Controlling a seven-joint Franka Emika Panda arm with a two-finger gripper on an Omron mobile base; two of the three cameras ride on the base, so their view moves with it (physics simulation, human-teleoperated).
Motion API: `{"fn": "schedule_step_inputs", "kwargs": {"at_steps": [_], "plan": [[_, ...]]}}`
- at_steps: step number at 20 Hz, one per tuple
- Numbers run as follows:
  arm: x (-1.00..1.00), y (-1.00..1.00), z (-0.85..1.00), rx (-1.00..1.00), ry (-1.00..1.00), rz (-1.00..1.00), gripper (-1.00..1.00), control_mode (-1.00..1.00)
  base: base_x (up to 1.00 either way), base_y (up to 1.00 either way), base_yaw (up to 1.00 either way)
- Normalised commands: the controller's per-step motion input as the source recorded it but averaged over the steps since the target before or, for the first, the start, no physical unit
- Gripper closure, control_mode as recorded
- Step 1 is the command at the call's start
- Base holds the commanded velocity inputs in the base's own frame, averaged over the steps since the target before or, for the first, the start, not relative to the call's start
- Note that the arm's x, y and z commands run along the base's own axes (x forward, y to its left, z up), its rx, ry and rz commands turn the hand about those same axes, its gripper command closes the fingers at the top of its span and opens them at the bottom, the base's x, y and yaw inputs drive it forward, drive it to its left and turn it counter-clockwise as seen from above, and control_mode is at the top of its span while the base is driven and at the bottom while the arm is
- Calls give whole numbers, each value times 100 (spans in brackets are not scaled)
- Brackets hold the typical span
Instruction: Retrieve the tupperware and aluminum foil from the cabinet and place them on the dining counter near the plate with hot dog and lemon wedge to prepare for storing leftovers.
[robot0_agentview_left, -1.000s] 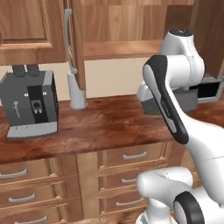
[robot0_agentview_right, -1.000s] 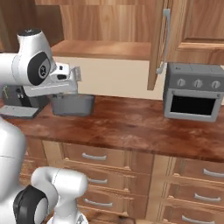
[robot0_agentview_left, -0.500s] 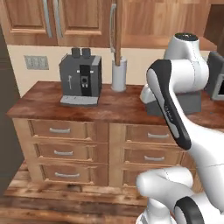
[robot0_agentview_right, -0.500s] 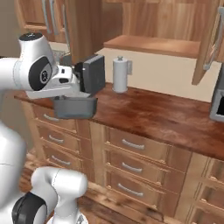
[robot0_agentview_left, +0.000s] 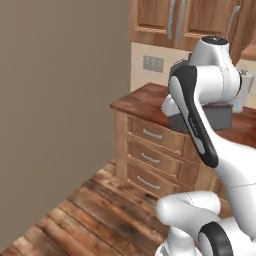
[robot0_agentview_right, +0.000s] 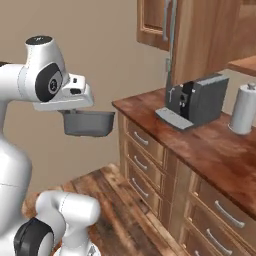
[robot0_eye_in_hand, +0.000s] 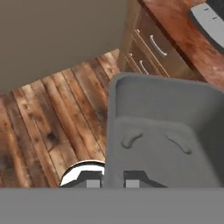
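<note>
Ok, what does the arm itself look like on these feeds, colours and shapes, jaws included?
The glossy white, rounded-link robot arm has dark grey to black joint caps and a long dark band down one link, seen in the left base view. A round black joint sits low on its white base. The boxy white gripper ends in small dark jaws with pale grey pads. No cables are visible.

Both base views looked forward past the arm, sharing the counter's (robot0_agentview_left: 150, 102) corner; the hand view looked down onto the floor (robot0_eye_in_hand: 52, 118).
</note>
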Motion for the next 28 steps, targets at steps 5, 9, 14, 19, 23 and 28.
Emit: {"fn": "schedule_step_inputs", "kwargs": {"at_steps": [5,9,14,19,23,28], "plan": [[0,0,0,0,0,0,100,100,4,11,92],[0,0,0,0,0,0,100,100,16,0,95],[0,0,0,0,0,0,100,100,19,0,96],[0,0,0,0,0,0,100,100,20,0,97],[0,0,0,0,0,0,100,100,17,-5,99],[0,0,0,0,0,0,100,100,15,-13,98]]}}
